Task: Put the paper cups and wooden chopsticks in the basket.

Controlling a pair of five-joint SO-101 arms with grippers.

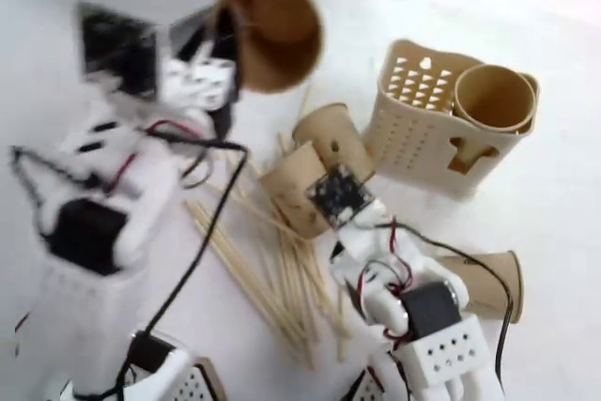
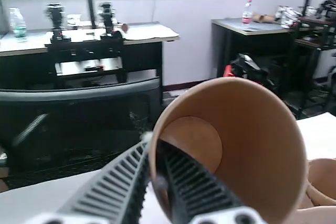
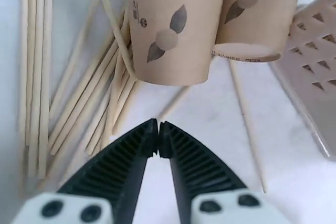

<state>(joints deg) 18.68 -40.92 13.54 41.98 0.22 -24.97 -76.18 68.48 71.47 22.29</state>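
Overhead, left arm: the left gripper [image 1: 228, 48] holds a raised paper cup [image 1: 274, 30] on its side above the far-left part of the table [image 1: 549, 30], well apart from the basket [image 1: 413, 138].
Overhead, basket: it stands upright at the right, with a nested cup [image 1: 493, 96] inside.
Overhead, right arm: the right gripper [image 1: 335, 192] hangs over two tipped cups [image 1: 324, 138] lying beside the basket. A stray cup [image 1: 488, 281] lies on its side near this arm's base.
Overhead, wooden chopsticks [image 1: 268, 274]: strewn loose across the middle of the table, between the arms.
Left wrist, grip: the fingers pinch the raised paper cup's wall, one inside the mouth and one outside.
Right wrist, grip: the jaws are pressed together on nothing, just short of the two tipped cups. Chopsticks fan out alongside, and the basket's slotted wall sits beside the farther cup.
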